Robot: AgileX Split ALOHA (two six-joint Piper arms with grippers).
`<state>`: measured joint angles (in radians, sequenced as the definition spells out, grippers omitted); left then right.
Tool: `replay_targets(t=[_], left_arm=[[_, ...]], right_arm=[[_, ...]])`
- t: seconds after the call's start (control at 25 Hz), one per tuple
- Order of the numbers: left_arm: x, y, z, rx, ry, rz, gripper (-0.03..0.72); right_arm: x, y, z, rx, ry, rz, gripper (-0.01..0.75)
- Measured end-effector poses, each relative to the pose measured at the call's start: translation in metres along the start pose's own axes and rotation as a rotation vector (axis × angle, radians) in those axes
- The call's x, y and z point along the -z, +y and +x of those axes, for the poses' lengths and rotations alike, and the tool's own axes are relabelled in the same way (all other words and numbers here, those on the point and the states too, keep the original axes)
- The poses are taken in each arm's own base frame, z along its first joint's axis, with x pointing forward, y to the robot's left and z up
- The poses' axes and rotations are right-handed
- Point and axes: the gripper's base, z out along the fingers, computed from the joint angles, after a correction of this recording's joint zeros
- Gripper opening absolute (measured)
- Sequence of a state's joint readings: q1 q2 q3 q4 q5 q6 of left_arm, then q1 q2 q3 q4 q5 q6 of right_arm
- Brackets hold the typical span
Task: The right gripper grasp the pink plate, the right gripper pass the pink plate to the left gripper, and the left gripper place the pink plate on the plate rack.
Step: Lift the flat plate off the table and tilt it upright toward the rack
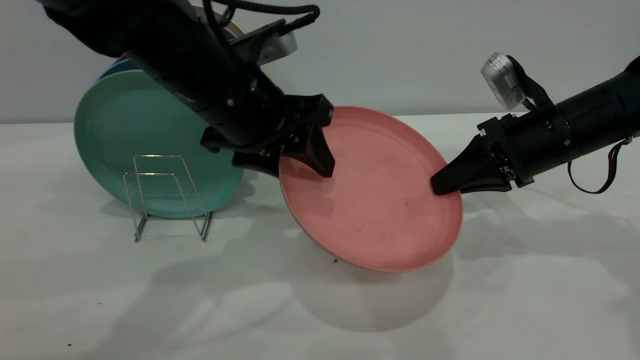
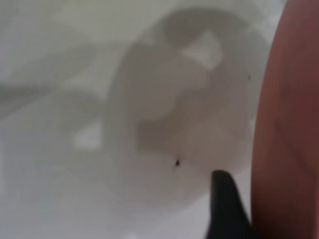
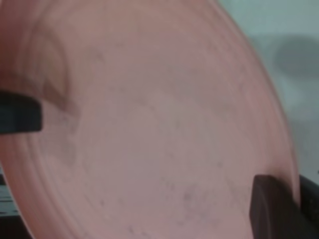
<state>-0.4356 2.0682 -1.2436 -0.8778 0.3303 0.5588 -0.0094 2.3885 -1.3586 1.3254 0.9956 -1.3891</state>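
Handover in mid-air: the pink plate [image 1: 372,192] hangs tilted above the desk [image 1: 525,280], lifted clear with its shadow beneath; the right gripper [image 1: 442,184] pinches the rim on its side, the left gripper [image 1: 305,165] straddles the opposite rim, one finger across the plate's face, not yet clamped. Best play, I'd judge: the right lets go only once the left's hold is firm, then backs straight out along the rim. The plate rack [image 1: 167,197] stands close beside the left arm, front loops free, a teal-green plate [image 1: 135,135] leaning behind them; open desk lies in front for swinging round.
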Motion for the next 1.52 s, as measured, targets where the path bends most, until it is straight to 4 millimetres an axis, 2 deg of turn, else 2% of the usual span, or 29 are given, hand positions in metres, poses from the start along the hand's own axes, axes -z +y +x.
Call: replay_targets(t=[0.2,0.28,0.52,0.64,0.72,0.88,0.96,1.04,1.12,1.28,1.4,1.52], left_arm=[[0.000,0.000,-0.001,0.006,-0.011,-0.001,0.142],[0.000,-0.001,-0.001,0.011,-0.007,0.003,0.071],[0.000,-0.002,-0.001,0.012,0.005,0.015,0.070],[0.001,-0.002,-0.001,-0.027,0.009,0.021,0.070],[0.001,-0.003,0.000,-0.079,0.021,0.027,0.070],[0.004,-0.003,-0.001,-0.202,0.018,0.032,0.070],[0.011,-0.003,-0.004,-0.282,0.002,0.028,0.070],[0.024,-0.003,-0.010,-0.365,-0.026,0.020,0.070],[0.042,0.001,-0.017,-0.458,-0.055,0.001,0.070],[0.084,0.010,-0.027,-0.652,-0.087,-0.040,0.070],[0.117,0.020,-0.030,-0.781,-0.093,-0.072,0.070],[0.147,0.032,-0.032,-0.878,-0.111,-0.114,0.070]], right_arm=[[0.000,0.000,0.001,0.007,0.009,0.004,0.017],[0.000,-0.001,0.002,0.016,0.021,0.009,0.017],[0.000,-0.002,0.002,0.014,0.026,0.017,0.042],[0.005,0.004,-0.003,0.003,0.015,0.020,0.143],[0.012,0.012,-0.011,0.013,-0.003,0.026,0.260],[0.043,0.043,-0.036,0.104,-0.068,0.048,0.490],[0.068,0.062,-0.049,0.143,-0.118,0.054,0.561],[0.095,0.084,-0.058,0.170,-0.156,0.045,0.589],[0.124,0.111,-0.064,0.207,-0.177,0.026,0.579],[0.164,0.166,-0.063,0.297,-0.146,0.061,0.496],[0.180,0.200,-0.052,0.333,-0.097,0.122,0.421],[0.190,0.225,-0.034,0.332,-0.056,0.167,0.361]])
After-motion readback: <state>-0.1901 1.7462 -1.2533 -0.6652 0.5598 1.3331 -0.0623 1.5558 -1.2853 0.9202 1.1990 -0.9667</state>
